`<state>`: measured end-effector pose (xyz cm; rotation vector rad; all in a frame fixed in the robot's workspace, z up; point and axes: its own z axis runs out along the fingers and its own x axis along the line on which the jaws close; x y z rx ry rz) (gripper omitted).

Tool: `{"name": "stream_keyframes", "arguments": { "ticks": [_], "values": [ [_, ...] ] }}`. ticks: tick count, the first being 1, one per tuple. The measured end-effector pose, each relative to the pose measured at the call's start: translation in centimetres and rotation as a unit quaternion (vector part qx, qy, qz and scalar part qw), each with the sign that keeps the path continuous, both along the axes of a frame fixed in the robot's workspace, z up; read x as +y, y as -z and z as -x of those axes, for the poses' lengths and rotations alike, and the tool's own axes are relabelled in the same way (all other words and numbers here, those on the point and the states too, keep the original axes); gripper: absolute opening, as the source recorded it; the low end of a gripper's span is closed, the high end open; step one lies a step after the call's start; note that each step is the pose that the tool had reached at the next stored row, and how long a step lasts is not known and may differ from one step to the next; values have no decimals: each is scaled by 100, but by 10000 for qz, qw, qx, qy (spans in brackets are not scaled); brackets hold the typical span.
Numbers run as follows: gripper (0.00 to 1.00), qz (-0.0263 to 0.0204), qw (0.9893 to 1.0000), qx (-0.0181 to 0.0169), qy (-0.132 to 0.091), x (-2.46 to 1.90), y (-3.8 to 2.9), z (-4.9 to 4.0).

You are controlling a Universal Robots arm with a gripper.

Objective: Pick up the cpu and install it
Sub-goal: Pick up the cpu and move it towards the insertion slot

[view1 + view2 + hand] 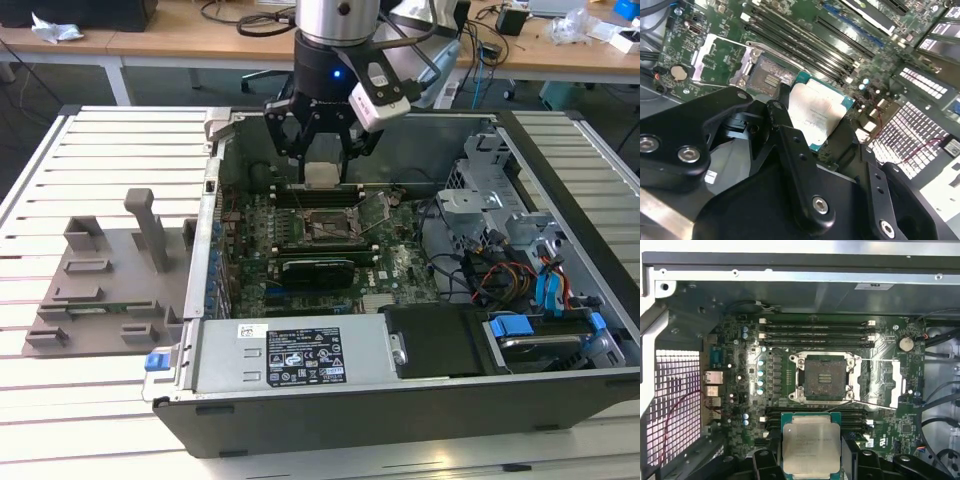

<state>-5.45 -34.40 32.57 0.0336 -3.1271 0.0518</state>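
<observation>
The gripper [322, 160] is clenched on the cpu [322, 176], with a black finger on each side of the little silver square, and it holds it flat in the air inside the open computer case [300, 395]. The cpu hangs over the green board [880, 365], close to the open socket [823, 377] but not in it, and the socket's metal lid [890, 382] is flipped out to one side. A grey tray [100, 290] lies outside the case, at the exterior view's left.

cpu [811, 447]: dull silver metal top; motherboard [887, 412]: matt green.
</observation>
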Motion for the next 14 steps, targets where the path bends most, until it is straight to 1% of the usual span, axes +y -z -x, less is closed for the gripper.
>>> {"name": "stream_keyframes", "arguments": {
  "ticks": [2, 6, 7, 9, 13, 14],
  "values": [
    [55, 1, 10000, 5, 0, 17, 18, -51],
    [55, 0, 10000, 9, 0, 39, 46, -110],
    [55, 0, 10000, 14, 0, 63, 78, -159],
    [55, 1, 10000, 16, 0, 78, 98, -176],
    [55, 0, 10000, 19, 0, 130, 177, -200],
    [55, 1, 10000, 19, 0, 147, 205, -203]
  ]
}}
